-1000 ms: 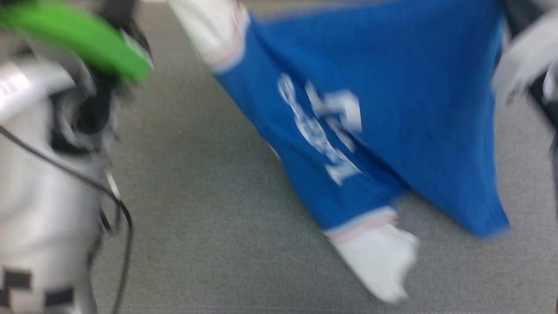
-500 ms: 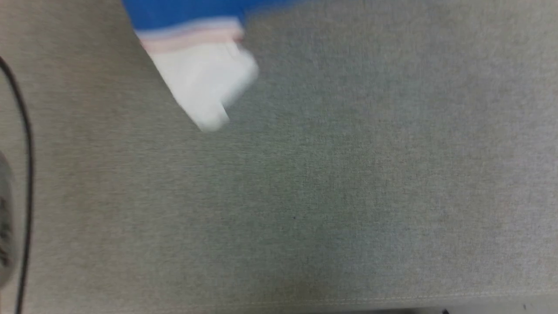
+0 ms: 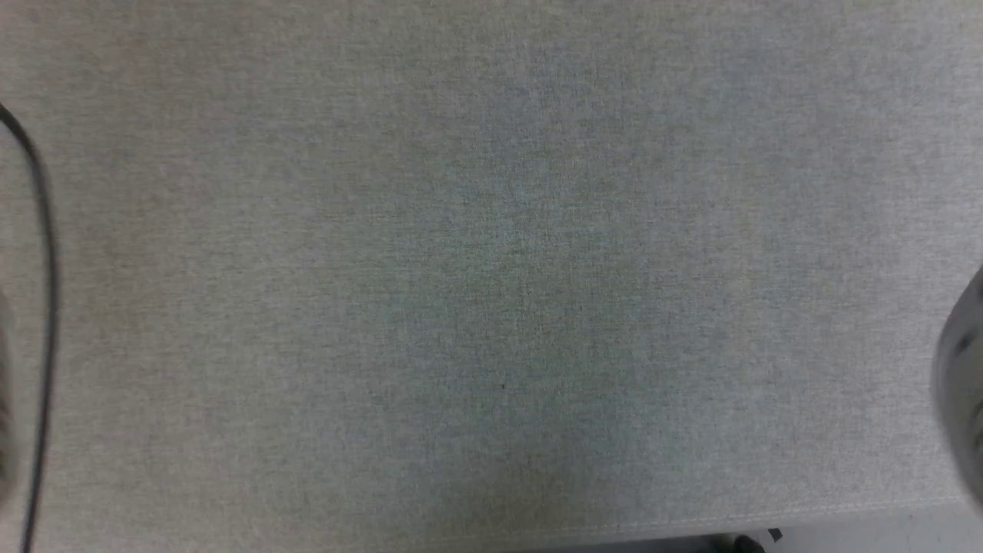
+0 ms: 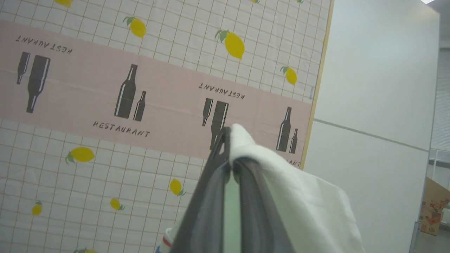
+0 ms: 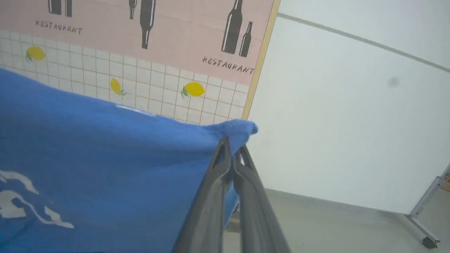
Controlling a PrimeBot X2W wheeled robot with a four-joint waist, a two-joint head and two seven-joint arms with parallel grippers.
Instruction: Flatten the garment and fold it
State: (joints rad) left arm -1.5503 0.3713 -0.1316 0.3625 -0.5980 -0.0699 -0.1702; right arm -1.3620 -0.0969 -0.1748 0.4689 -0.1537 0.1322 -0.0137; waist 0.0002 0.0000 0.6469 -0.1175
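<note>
In the left wrist view my left gripper (image 4: 230, 156) is shut on a white sleeve of the garment (image 4: 302, 200). The sleeve drapes over the fingers to the right, and a bit of red-and-blue trim (image 4: 164, 243) peeks out at the bottom. In the right wrist view my right gripper (image 5: 232, 153) is shut on a blue corner of the garment (image 5: 105, 158). The cloth stretches away to the left, held in the air, with white print (image 5: 21, 203) on it.
The head view looks down on the grey fabric table top (image 3: 491, 276); its front edge runs along the bottom. A black cable (image 3: 47, 269) hangs at the left and a pale forearm (image 3: 964, 399) at the right. Beyond both grippers hang a lemon-and-bottle wall cloth (image 4: 140, 88) and a white wall (image 5: 351, 123).
The garment hung across the head view, then showed only a white sleeve at the top left, and now has left that view through its top. The head camera also shifted early on.
</note>
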